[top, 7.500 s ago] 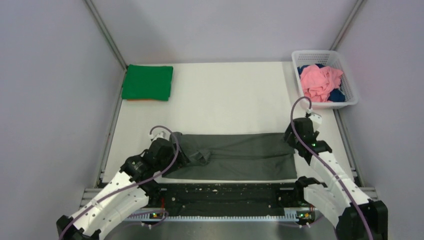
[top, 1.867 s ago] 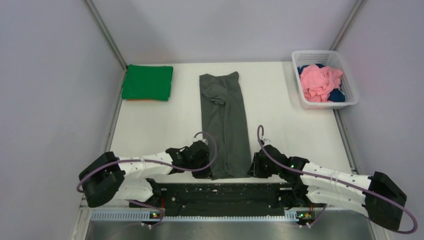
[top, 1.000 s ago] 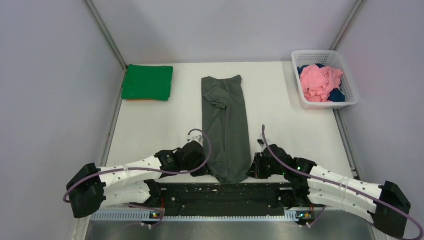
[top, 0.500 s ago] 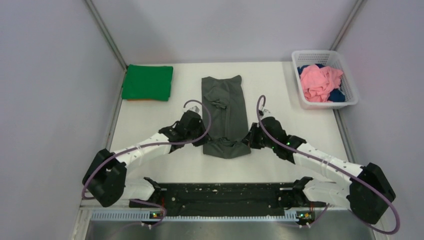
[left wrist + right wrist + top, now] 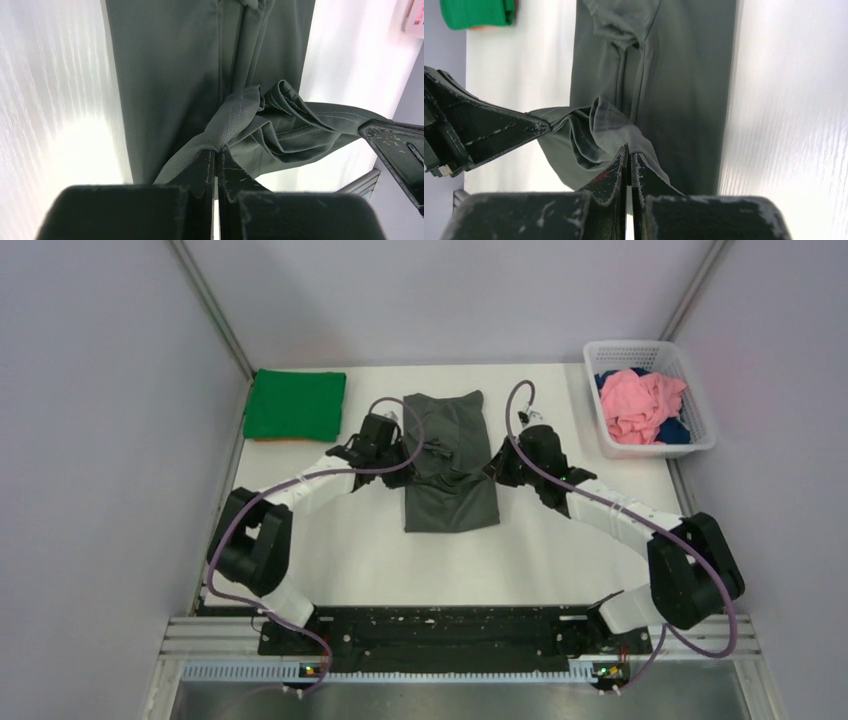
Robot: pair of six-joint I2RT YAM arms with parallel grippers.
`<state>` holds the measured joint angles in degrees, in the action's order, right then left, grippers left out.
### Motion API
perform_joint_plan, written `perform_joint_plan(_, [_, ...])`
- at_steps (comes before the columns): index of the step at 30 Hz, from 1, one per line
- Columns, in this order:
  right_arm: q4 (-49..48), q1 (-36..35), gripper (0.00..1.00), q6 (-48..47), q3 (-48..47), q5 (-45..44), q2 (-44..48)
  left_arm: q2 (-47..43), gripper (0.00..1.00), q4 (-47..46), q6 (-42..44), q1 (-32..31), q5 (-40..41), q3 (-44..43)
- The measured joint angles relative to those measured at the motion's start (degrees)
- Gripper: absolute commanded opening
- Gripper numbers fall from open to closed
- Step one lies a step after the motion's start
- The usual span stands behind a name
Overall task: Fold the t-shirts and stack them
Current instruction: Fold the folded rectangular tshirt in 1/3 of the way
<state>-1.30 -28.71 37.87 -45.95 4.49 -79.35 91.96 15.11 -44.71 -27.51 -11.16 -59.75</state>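
To the left of the white lattice basket, on the middle of the table, the dark grey t-shirt is lying as a long narrow strip, with its near end doubled back over the rest. The left gripper is pinching the hem corner on the side farther from the basket, its jaws closed tight on a fold of grey cloth in the left wrist view. The right gripper is clamping the corner on the basket side in the same way, fingers pressed together over the fabric. Between the two grippers the hem is hanging slack and bunched above the flat part of the shirt. The bright green t-shirt is sitting folded much farther left of the basket, beyond the grey one. Inside the basket the pink t-shirt is lying crumpled over the dark blue t-shirt.
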Motion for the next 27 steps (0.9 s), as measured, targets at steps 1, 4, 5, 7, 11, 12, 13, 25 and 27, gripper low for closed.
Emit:
perform_joint_plan(1, [-0.4,0.6,0.0,-0.3,-0.8,0.4,-1.2,1.0,0.0,0.0,0.5,0.5,-0.3,-1.0])
perform_joint_plan(4, [-1.8,2.1,0.0,-0.9,-2.6,1.8,-4.5,3.4,0.0,0.1,1.9,1.8,-1.3,-3.1])
perform_joint_plan(5, [-2.2,2.4,0.0,-1.0,-3.0,2.2,-5.6,4.2,0.0,0.2,2.4,2.2,-1.5,-3.5])
perform_joint_plan(7, [-2.7,3.2,0.0,-1.3,-3.6,3.0,-7.5,5.5,0.0,0.5,3.1,2.8,-1.8,-4.6])
perform_joint_plan(11, [-3.7,5.0,0.0,-1.7,-4.4,4.4,-10.6,8.8,0.0,1.2,4.2,4.2,-2.8,-7.3])
perform_joint_plan(12, [-3.9,5.4,0.0,-1.9,-4.8,4.8,-11.4,9.4,0.0,1.3,4.3,4.4,-2.9,-7.8])
perform_joint_plan(13, [-4.3,5.8,0.0,-2.0,-5.3,5.2,-12.4,10.2,0.0,1.3,4.4,4.7,-3.0,-8.4])
perform_joint_plan(25, [-7.8,8.6,0.69,-1.4,-12.7,9.4,-23.7,17.2,0.79,2.1,5.0,7.7,-5.1,-15.4])
perform_joint_plan(27, [-7.6,8.9,0.89,-1.7,-13.7,9.1,-23.8,17.5,0.98,2.7,5.3,8.2,-5.7,-17.2])
